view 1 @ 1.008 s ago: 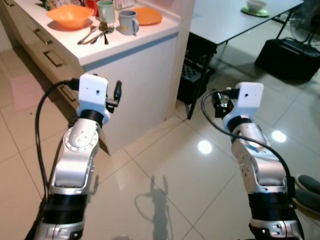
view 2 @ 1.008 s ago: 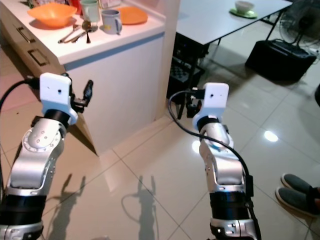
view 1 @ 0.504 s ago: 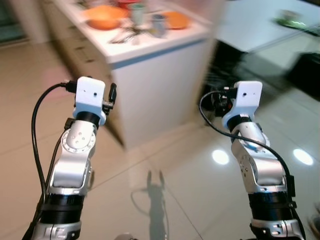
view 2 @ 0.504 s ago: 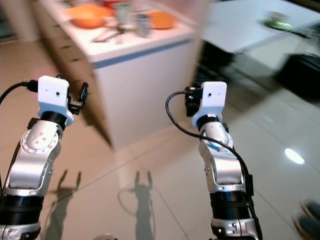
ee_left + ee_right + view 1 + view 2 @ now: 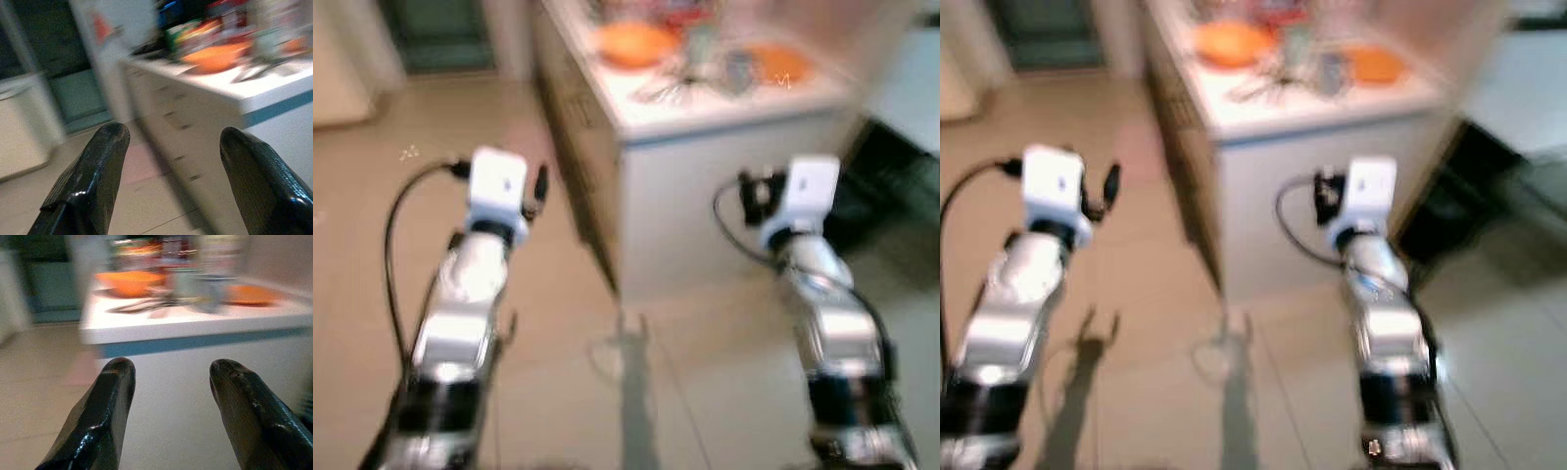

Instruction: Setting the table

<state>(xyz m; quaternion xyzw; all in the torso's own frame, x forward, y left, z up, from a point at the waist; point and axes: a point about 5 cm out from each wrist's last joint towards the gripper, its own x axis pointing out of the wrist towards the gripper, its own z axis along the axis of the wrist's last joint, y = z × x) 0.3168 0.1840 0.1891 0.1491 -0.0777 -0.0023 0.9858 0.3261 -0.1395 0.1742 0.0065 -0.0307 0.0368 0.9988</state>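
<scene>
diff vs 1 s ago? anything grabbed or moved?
Only the camera moved: the robot has turned to its left, so the white counter now sits ahead in the middle and the grey dining table has slid off to the right; the picture is blurred. Nothing was grabbed or released. Left gripper and right gripper stay raised, open and empty. Orange bowl, orange plate, mugs and cutlery lie as before.
</scene>
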